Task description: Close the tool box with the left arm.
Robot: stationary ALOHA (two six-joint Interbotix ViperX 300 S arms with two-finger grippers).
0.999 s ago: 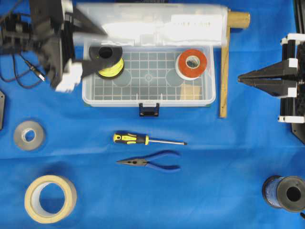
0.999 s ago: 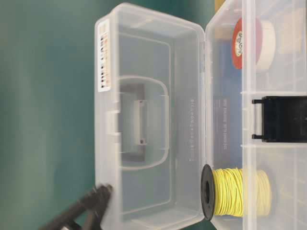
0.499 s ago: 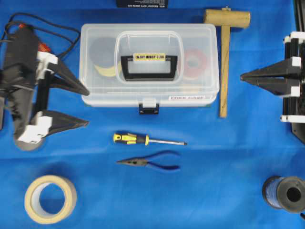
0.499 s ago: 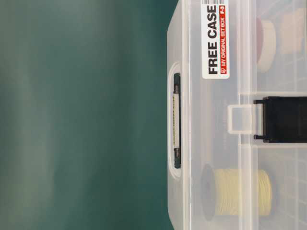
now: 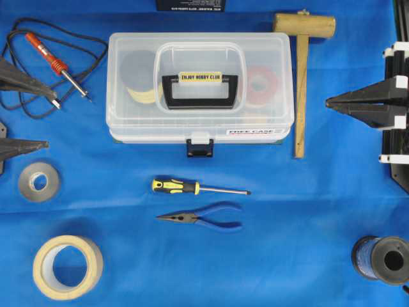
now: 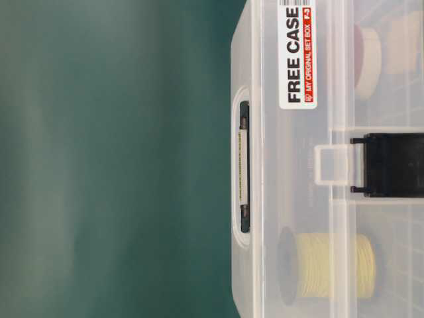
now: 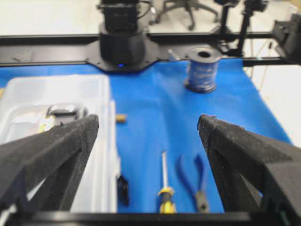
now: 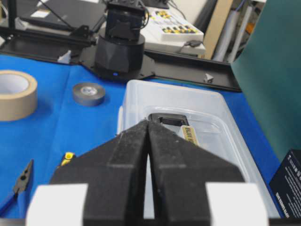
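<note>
tool box: clear case at 12 o'clock of the overhead view, lid down flat over the base, black handle with yellow label on top.
latch: black tab at the box's 6 o'clock edge; looks hanging down, not snapped over the lid, can't confirm.
contents: yellow wire spool and a red tape roll seen through the lid, both inside.
left gripper: at 9 o'clock, well apart from the box, fingers spread wide, nothing between them.
right gripper: at 3 o'clock, parked, fingers pressed together, holding nothing.
around: mallet just beside the box at 3 o'clock; screwdriver and pliers at 6 o'clock; soldering iron at 10 o'clock; tape rolls at 8 o'clock.
step: lid reads as shut, task looks done or nearly so.
how to do it well: if a final press is wanted, come in from 9 o'clock above the lid, push straight down near the front edge, not on the handle; steer clear of the iron's cord.
risk: sideways shove slides the light box toward the mallet.
</note>
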